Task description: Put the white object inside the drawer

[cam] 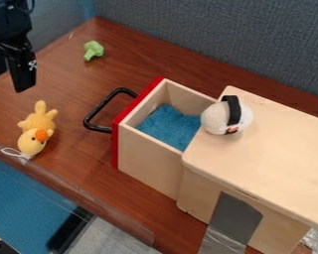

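Observation:
At the upper left hangs the black gripper [8, 78], open, its fingers apart and partly cut by the view's left edge. It is well away from the white object [218, 118], a round white thing with a black band, which rests on the wooden cabinet top [275, 144] at its edge beside the drawer opening. The drawer [151, 161] is pulled out, with a red front, a black handle and a blue lining inside. Its far end is hidden under the cabinet top.
A yellow duck toy [39, 129] lies on the brown table [75, 163] left of the drawer handle [99, 106]. A green broccoli-like toy [93, 50] is farther back. Grey tape [234, 218] runs down the cabinet's side. A grey partition [221, 39] stands behind.

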Motion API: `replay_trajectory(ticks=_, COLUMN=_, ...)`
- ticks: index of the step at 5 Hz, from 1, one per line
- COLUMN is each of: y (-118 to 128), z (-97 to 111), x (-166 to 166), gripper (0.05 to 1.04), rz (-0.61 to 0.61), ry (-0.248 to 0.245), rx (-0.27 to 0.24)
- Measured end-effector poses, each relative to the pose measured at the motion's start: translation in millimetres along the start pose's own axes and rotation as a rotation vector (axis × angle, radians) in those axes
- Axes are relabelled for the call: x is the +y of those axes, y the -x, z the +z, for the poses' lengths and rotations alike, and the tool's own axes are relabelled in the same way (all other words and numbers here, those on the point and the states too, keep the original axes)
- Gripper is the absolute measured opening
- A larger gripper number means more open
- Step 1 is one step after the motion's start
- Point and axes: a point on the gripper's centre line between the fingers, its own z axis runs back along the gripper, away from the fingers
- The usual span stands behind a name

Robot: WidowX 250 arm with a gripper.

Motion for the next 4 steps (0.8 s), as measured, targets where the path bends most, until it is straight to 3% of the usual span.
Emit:
replay_trajectory(ticks=1, y=0, z=-6, x=-3, gripper=0.999, rz=0.001, ry=0.014, rx=0.018)
replay_trajectory(ticks=2, y=-23, z=-4, x=-45, gripper=0.999, rz=-0.124, ry=-0.010, rx=0.060)
replay_trajectory(ticks=3, y=-45, z=15, x=-91, gripper=0.999, rz=-0.231, ry=-0.027, rx=0.030)
replay_trajectory(ticks=4, y=-66, z=31, x=-140, gripper=0.999, rz=-0.333, ry=0.004, rx=-0.006)
